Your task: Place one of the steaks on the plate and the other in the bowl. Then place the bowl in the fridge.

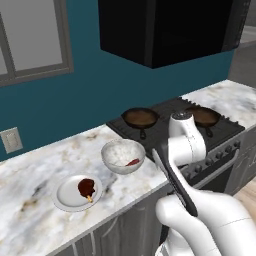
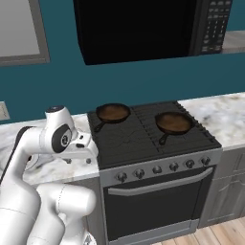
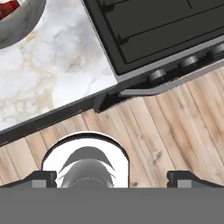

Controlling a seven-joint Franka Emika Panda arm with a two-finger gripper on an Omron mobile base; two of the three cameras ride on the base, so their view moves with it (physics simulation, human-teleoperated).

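The dark brown-red steak (image 1: pixel 86 188) with its yellowish bone tip lies on the small white plate (image 1: pixel 66 198) on the counter. To the plate's right stands the deep mottled bowl (image 1: pixel 117 151) with the flat red steak (image 1: pixel 133 162) inside it. In the hand view the bowl's rim (image 3: pixel 27 22) and a bit of the red steak (image 3: pixel 6 9) sit in the top left corner. My gripper (image 3: pixel 113 178) is open and empty, its fingertips (image 3: pixel 42 177) wide apart. It looks down over the counter's front edge between bowl and stove. The fridge is out of view.
A black stove (image 1: pixel 165 125) right of the bowl carries two dark skillets (image 1: pixel 140 118) (image 1: pixel 204 116). A black microwave (image 1: pixel 165 27) hangs above it. My arm (image 1: pixel 185 142) stands in front of the stove's left corner. Marble counter (image 1: pixel 30 175) extends left; wood floor (image 3: pixel 175 127) lies below.
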